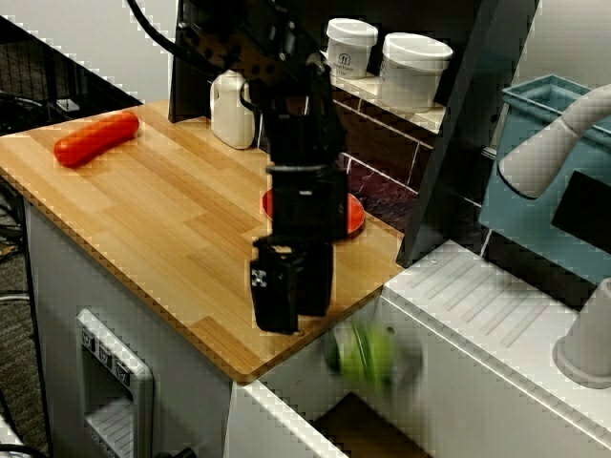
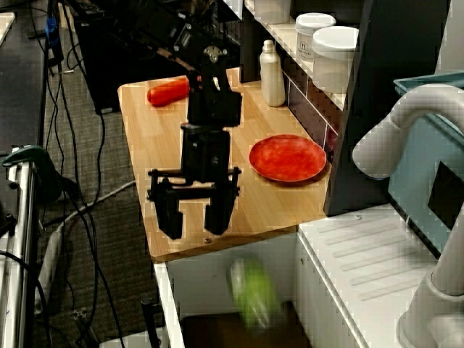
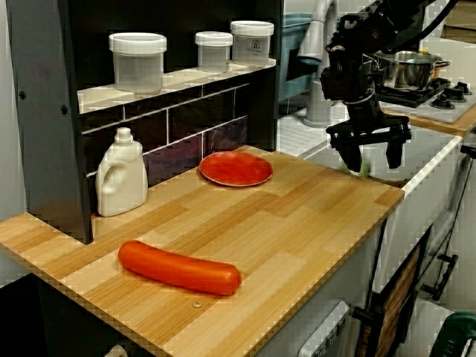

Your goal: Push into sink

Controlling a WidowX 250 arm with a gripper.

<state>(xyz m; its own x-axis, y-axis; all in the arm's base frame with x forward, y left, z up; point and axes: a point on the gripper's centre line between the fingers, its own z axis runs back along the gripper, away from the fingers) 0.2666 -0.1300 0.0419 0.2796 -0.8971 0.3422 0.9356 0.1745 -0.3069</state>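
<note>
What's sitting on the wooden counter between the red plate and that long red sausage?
Nothing: in the view along the counter, bare wood runs from the red plate to the sausage. The white bottle stands off to the side.

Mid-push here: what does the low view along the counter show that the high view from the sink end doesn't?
Only the low view: stove with steel pot. Only the high view: sink bottom, floor cables. Both: open gripper at the counter edge, blurred green object, red plate, sausage, white bottle.
</note>
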